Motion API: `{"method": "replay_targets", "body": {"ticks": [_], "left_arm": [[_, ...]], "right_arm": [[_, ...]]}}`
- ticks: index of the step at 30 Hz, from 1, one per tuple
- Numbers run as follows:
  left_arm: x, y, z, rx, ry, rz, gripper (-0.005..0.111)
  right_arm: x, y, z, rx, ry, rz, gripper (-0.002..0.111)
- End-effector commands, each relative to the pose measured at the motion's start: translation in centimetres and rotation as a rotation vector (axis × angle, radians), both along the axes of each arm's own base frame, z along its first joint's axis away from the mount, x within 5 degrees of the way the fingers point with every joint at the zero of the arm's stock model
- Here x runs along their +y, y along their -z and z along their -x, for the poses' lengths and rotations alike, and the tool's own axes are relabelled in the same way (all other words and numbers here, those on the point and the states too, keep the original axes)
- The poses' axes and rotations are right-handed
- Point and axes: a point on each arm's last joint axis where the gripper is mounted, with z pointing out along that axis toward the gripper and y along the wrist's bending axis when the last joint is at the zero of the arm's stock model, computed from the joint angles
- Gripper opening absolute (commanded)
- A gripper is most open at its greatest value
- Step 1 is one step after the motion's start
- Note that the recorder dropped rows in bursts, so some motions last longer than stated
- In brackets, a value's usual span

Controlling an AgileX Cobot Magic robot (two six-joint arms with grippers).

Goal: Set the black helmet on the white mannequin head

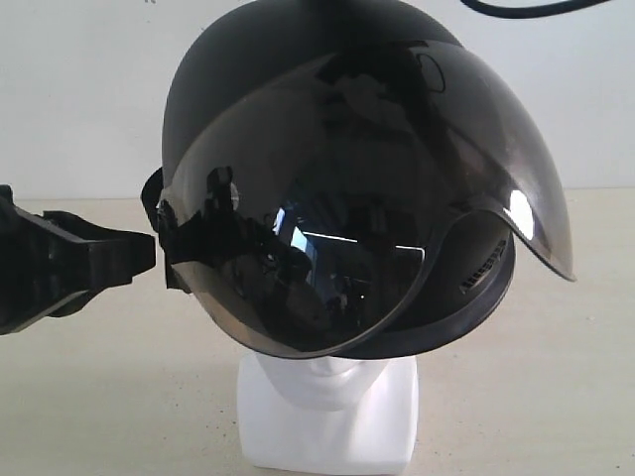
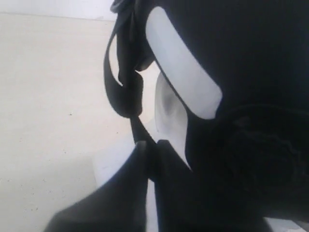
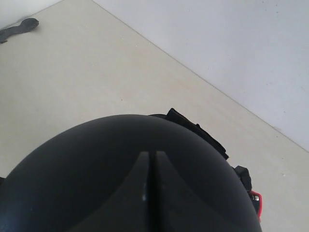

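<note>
The black helmet [image 1: 298,109] sits over the white mannequin head [image 1: 332,382], its smoky visor [image 1: 377,198] down over the face; only the chin and blocky neck base show below. My left gripper [image 1: 149,256] reaches in from the left and is shut on nothing, just left of the helmet; in the left wrist view the helmet's strap passes behind the closed fingertips, beside the white head [image 2: 169,108]. My right gripper [image 3: 150,154] is shut with nothing between its fingers, right over the helmet's dome [image 3: 96,164]; whether it touches cannot be told. It is out of the exterior view.
The beige tabletop [image 1: 556,377] runs all round the base, with a white wall [image 1: 79,99] behind. A flat black object [image 3: 19,29] lies far off on the table. A black cable [image 1: 526,8] hangs at the top. A small red part [image 3: 256,200] shows beyond the helmet.
</note>
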Motion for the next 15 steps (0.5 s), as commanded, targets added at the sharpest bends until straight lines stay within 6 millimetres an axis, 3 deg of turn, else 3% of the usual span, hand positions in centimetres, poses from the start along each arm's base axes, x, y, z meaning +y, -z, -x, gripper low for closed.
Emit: {"method": "replay_targets", "body": {"ticks": [1,8,15], "left_arm": [[0.2,-0.7,0.1,0.018,0.013,-0.065,0.004],[2.4,-3.9,1.5,-0.034,-0.033,-0.246,0.004],[4.5,-6.9,3.6,-0.149,-0.114,-0.236,0.009]], "right_arm": [[0.0,1.0,-0.1,0.05,-0.004,0.068,0.0],[-0.1,0.8,-0.1,0.03,0.001,0.063,0.0],[-1.1,-1.2,0.9,-0.063,0.016,0.008,0.0]]}}
